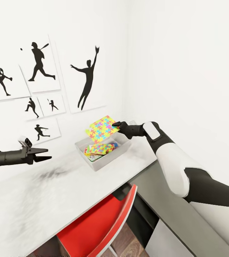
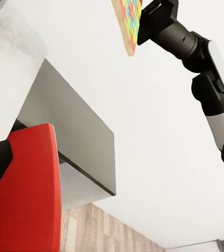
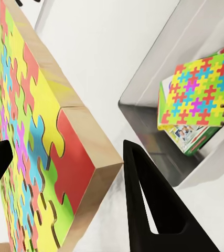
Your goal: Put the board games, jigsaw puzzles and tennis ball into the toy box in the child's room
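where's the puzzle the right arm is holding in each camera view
Head view: the held jigsaw puzzle is at picture centre, above the toy box, pinched by the right gripper.
Left wrist view: its edge shows at the top.
Right wrist view: it fills the left half, between the fingers.
Shared landmark: the right gripper on the puzzle's edge.

a jigsaw puzzle [image 1: 102, 129] of interlocking yellow, pink, orange, blue and green pieces on a pale wood-coloured backing, pinched in a black right hand [image 1: 116, 125]. a second puzzle sheet [image 1: 103, 147] in the same bright pattern, inside a light grey toy box [image 1: 100, 164]. white table [image 1: 39, 200] smudged with grey. red chair [image 1: 96, 228]. black sports silhouettes [image 1: 87, 76] on white wall. black left hand [image 1: 44, 154]. brown wood-plank floor [image 2: 98, 231].
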Robot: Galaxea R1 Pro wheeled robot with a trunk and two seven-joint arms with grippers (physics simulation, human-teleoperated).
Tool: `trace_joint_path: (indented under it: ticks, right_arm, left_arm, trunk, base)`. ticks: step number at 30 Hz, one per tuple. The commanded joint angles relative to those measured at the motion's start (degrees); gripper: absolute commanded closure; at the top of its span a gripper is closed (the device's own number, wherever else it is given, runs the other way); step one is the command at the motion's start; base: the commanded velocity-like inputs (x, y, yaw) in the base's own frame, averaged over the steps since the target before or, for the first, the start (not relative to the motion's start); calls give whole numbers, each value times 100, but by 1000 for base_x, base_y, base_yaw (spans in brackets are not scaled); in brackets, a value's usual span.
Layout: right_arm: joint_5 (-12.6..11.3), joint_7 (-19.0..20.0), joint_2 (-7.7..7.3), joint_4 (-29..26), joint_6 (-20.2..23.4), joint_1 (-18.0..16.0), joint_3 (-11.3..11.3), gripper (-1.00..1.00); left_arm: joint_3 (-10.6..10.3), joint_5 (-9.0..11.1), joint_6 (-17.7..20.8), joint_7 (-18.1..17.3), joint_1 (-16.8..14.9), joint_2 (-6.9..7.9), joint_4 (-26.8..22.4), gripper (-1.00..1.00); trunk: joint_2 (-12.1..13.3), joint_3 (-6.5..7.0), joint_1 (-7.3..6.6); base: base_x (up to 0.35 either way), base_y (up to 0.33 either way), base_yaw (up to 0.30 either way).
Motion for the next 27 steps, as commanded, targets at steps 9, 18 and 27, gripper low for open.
trace_joint_path:
  ticks: [9,18,27]
  right_arm:
    - [48,-5,6,-3,29,-6,-45,100]
    - [40,-5,6,-13,28,-6,-48,100]
    - [39,-5,6,-26,3,-6,-54,100]
  left_arm:
    - [-534,408,61,-38,146,267,-1376,-100]
    - [-1719,1659,61,-38,136,295,-1934,-100]
    - [-1766,1736,61,-38,116,269,-2027,-100]
  trunk:
    - [-14,-98,4]
    - [-14,-182,4]
    - [-14,-266,4]
  base:
    - [0,0,67]
    - [0,0,67]
    - [0,0,67]
